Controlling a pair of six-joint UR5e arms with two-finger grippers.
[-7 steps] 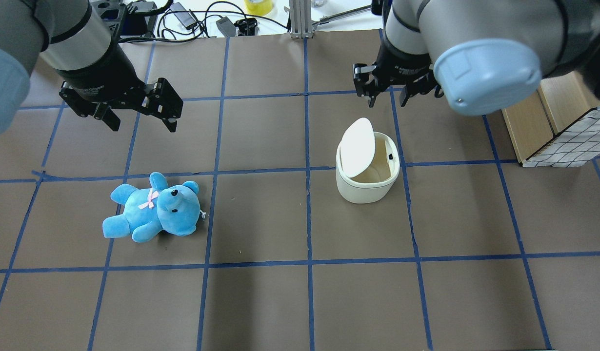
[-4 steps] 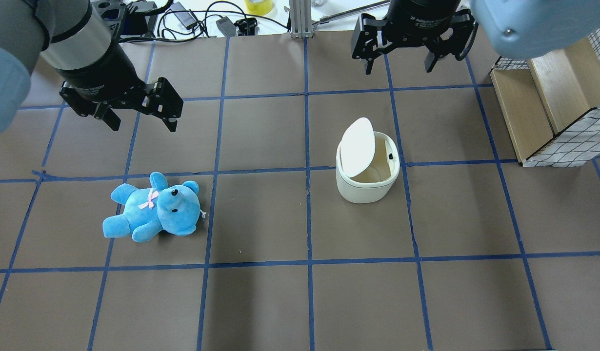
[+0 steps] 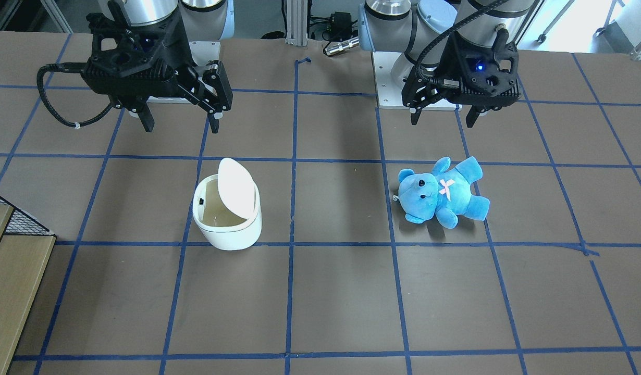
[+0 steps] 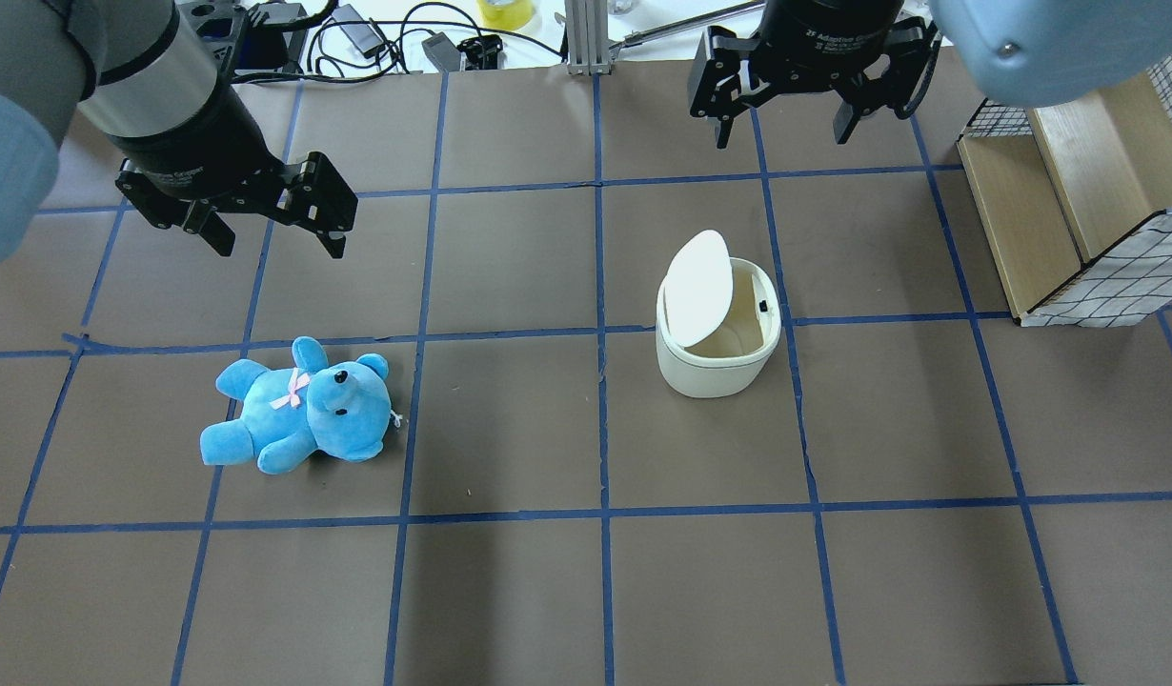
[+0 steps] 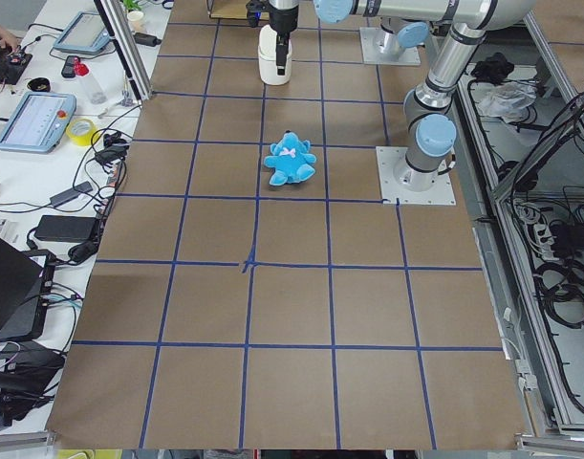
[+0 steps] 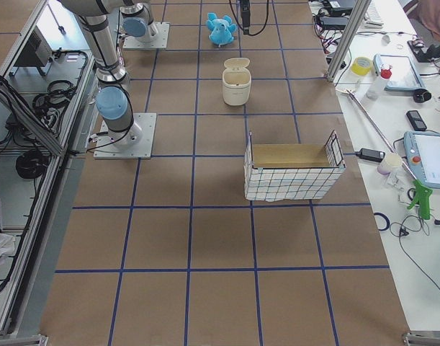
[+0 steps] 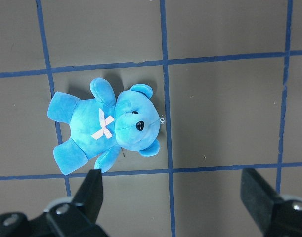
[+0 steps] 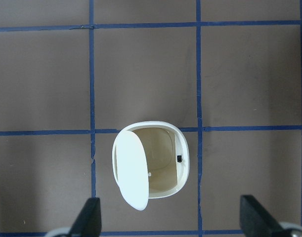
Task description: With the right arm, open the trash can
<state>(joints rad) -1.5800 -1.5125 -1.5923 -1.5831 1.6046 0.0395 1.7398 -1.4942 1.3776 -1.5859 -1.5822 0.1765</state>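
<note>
Open trash can (image 4: 715,376) on the brown counter (image 4: 510,419), right of the middle.
Its white lid (image 4: 697,289) is tipped up on the left side, so the beige inside shows. The right pincer (image 4: 781,140) hangs on the far side of the can, apart from it, with fingers spread and nothing between them. The left pincer (image 4: 281,251) is spread too, above the counter on the left, near the blue teddy bear (image 4: 300,408) but not touching it.
</note>
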